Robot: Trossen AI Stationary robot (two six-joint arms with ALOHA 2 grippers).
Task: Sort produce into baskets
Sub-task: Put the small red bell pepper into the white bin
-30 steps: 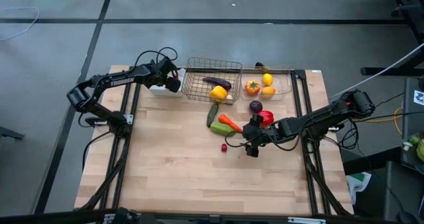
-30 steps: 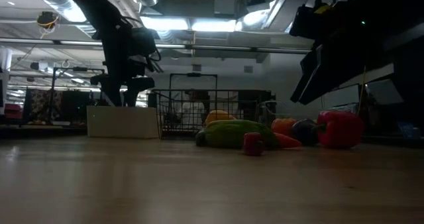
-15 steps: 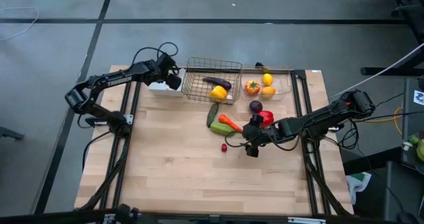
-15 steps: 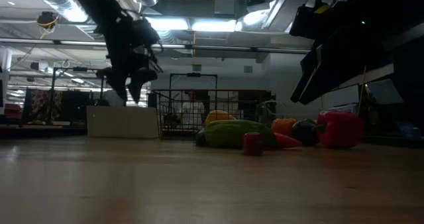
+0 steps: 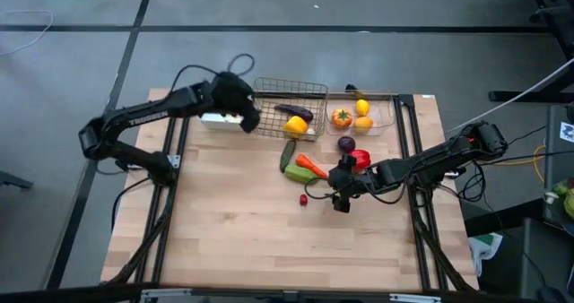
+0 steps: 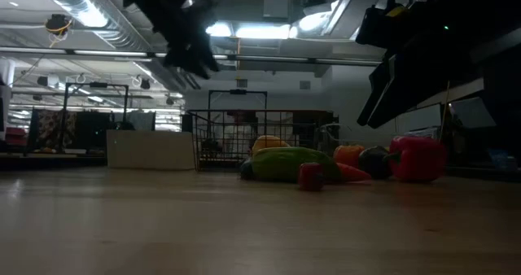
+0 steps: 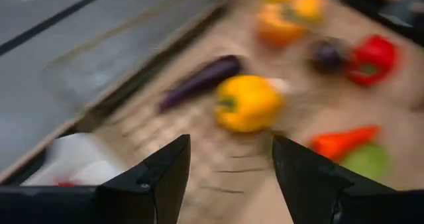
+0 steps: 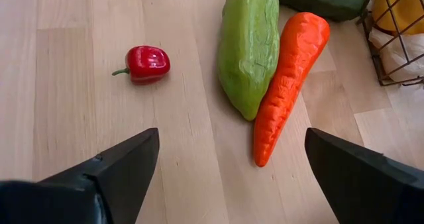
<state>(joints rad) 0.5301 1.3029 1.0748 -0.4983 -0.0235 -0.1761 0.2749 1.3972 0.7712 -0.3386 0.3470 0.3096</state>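
My left gripper point(image 5: 249, 116) point(image 7: 230, 144) hangs open and empty above the left end of the grey wire basket point(image 5: 287, 108), which holds a dark eggplant point(image 7: 199, 81) and a yellow pepper point(image 7: 248, 103). The white tray point(image 5: 218, 120) lies just left of it. The clear bin point(image 5: 377, 116) holds an orange fruit point(image 5: 342, 117) and two yellow ones. My right gripper point(image 5: 339, 195) point(image 8: 232, 144) stands open above the table. In front of it lie a tiny red pepper point(image 8: 147, 63), a light green vegetable point(image 8: 248, 45) and a carrot point(image 8: 288, 85).
A dark cucumber point(image 5: 288, 153), a purple onion point(image 5: 346, 143) and a red pepper point(image 5: 360, 160) lie on the wood between the baskets and my right gripper. The table's near half is bare wood point(image 5: 269, 240). Cables loop behind the left arm point(image 5: 211, 74).
My left gripper has risen from just above the white tray and swung toward the table's right, ending over the wire basket's left end, and it has turned as it went. Its fingers have stayed apart. The produce has not moved.
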